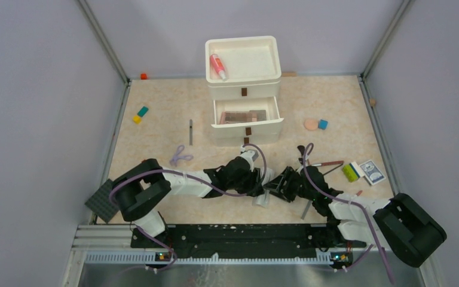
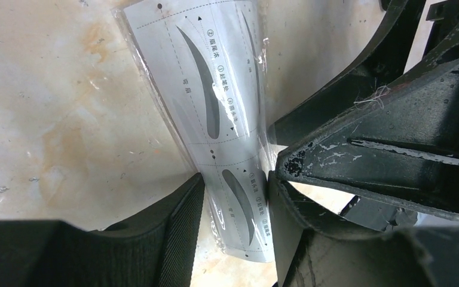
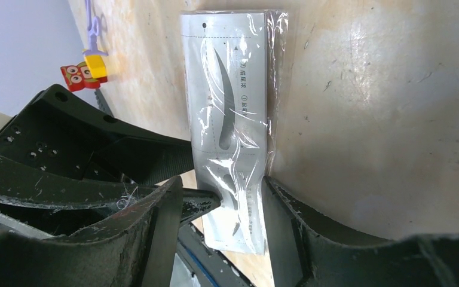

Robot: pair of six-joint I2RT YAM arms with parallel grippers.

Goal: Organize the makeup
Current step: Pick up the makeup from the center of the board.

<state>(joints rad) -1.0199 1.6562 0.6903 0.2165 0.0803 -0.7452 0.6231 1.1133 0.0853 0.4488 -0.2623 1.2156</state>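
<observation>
The white eyebrow card [image 2: 215, 89] in clear wrap lies near the table's front edge, small in the top view [image 1: 260, 200]. My left gripper [image 2: 236, 185] pinches it across its width, and the card bows between the fingers. My right gripper [image 3: 224, 191] meets the left gripper [image 1: 262, 185] head-on in the top view [image 1: 277, 188]. It straddles the same card [image 3: 233, 107]: its right finger touches one edge, while a gap with the left gripper's fingertip in it separates its left finger from the card. A pink spray bottle [image 1: 217, 66] lies in the organizer's top tray.
The white drawer organizer [image 1: 245, 89] stands at the back, its middle drawer [image 1: 246, 116] open. A peach sponge [image 1: 311, 124], brushes [image 1: 326, 164], a thin pencil [image 1: 190, 131] and a purple tool [image 1: 180, 156] lie around. The studded plate [image 1: 103, 201] is front left.
</observation>
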